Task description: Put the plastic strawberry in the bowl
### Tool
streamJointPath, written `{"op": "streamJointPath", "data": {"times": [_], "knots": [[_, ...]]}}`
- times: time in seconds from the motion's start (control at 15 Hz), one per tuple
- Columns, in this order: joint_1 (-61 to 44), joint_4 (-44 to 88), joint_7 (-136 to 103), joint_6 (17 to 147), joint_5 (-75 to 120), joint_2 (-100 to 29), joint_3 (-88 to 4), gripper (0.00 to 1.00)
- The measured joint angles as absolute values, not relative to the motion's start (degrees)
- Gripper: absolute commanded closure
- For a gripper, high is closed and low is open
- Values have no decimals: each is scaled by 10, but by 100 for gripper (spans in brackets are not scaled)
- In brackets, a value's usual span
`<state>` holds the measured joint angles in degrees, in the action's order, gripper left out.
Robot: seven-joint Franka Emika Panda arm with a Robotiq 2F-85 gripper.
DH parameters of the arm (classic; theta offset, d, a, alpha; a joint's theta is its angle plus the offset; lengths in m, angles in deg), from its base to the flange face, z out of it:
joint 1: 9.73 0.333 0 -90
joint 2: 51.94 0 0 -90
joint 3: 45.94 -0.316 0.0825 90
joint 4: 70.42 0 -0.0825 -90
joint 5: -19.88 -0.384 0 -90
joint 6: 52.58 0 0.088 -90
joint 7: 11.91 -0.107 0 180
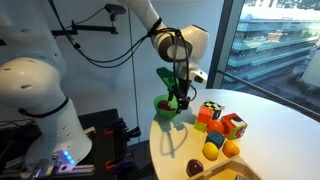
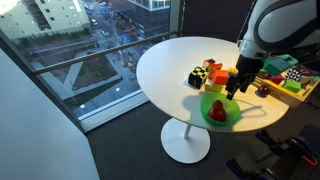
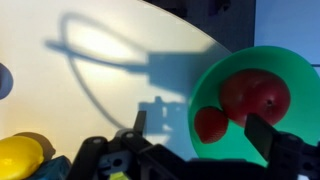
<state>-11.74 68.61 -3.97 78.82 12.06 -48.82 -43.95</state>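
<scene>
1. The round white table (image 2: pixel 160 70) carries the bowl (image 2: pixel 226 121) near its edge.
2. The gripper (image 2: pixel 235 88) hangs over the bowl's rim, jaws spread, holding nothing.
3. The plastic strawberry (image 2: pixel 217 114) lies inside the bowl, just below the gripper; placement looks done.

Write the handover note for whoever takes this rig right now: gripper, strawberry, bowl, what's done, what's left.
Gripper: open, holding nothing, hovering over the bowl's near side.
Bowl: upright on the white table, close to its edge.
Plastic strawberry: red fruit lying inside the bowl. The wrist view shows two red shapes there; the smaller one is the strawberry.
Done: the placement looks complete.
Left: probably just lift the gripper straight up clear of the bowl.
</scene>
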Motion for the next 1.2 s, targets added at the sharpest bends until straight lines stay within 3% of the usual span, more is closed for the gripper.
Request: {"op": "streamJointPath", "data": {"times": [0.67, 1.2], "knots": [[-160, 672, -40, 783, 233, -496, -394, 0], [-176, 622, -24, 660, 273, -542, -373, 0]]}}
